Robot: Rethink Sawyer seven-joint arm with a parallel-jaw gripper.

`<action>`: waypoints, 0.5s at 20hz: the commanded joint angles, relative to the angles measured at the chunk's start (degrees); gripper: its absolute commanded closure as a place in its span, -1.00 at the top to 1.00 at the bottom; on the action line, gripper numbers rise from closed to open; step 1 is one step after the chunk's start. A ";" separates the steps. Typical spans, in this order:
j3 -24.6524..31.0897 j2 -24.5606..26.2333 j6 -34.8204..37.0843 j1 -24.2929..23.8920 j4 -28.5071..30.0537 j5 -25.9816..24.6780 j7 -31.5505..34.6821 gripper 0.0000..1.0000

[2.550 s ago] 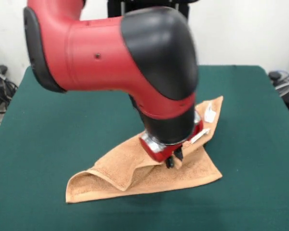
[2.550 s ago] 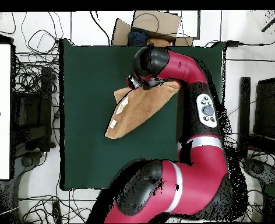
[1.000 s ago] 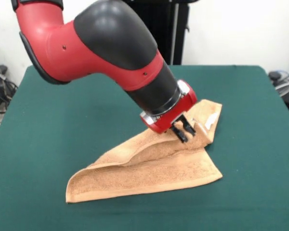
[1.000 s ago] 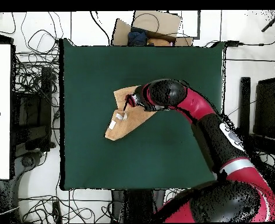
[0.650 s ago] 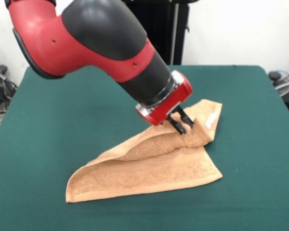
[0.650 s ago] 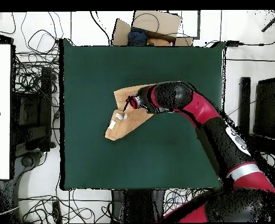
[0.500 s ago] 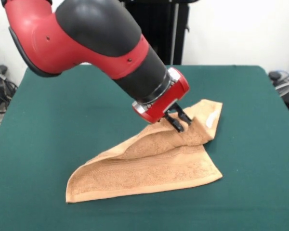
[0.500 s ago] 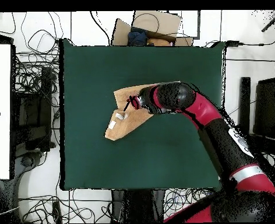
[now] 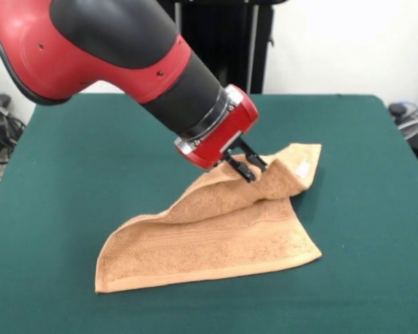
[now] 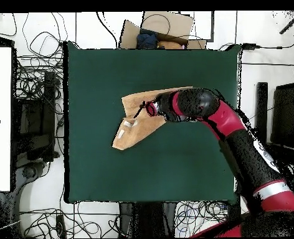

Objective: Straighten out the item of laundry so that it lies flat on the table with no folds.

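Seen from above: a peach-orange terry towel (image 10: 139, 119), folded into a rough wedge, lying near the middle of the dark green felt-covered table (image 10: 93, 168). Reaching over it from the right, a red and black arm, black gripper (image 10: 139, 111) at the fold.

The gripper (image 9: 245, 164) has risen and drawn back from the towel's (image 9: 216, 236) tagged corner, toward the table's (image 9: 90, 160) middle. The pinched fold has come up with it, standing higher off the table, and the arm leans further back.
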 commanded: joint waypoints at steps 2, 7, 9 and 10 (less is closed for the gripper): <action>5.78 2.43 7.84 -2.56 5.02 -1.95 -8.97 -1.00; 6.64 2.25 9.04 -4.31 5.83 -2.55 -8.90 -1.00; 7.05 1.85 9.91 -5.37 6.30 -2.99 -9.42 -1.00; 7.24 1.59 10.45 -5.87 6.47 -3.30 -9.87 -1.00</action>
